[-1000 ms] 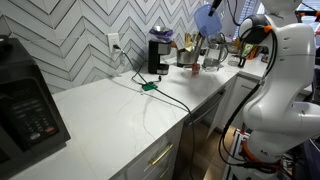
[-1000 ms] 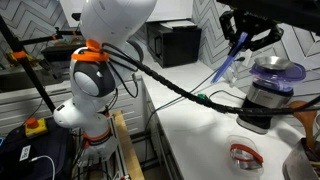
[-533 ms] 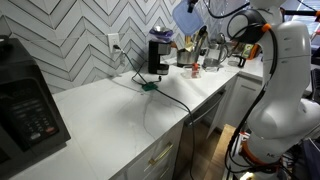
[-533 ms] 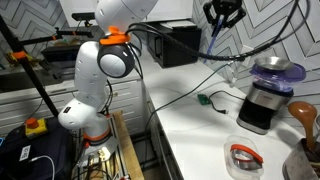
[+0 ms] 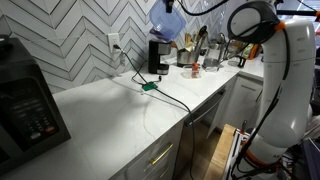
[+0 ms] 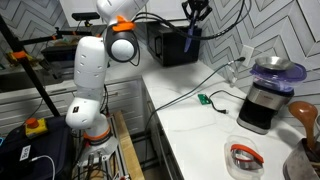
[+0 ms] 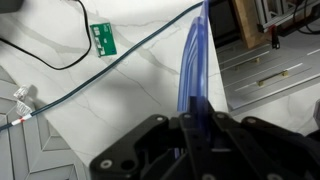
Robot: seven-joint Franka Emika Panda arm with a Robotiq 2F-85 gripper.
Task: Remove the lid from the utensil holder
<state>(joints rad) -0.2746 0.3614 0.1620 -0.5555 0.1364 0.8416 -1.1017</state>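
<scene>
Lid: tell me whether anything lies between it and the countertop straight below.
The claw grips the lid in the air. Nothing hangs between it and the counter. In the wrist view, though, a dark cable crosses the counter beneath it, and a small green board lies off to one side.

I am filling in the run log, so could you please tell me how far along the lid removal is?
Done: the lid is off the utensil holder and hangs high above the counter, near the coffee maker. In hand: the gripper clamps the lid edge-on, as the wrist view shows. Left: probably lowering it onto a bare stretch of counter and letting go.
</scene>
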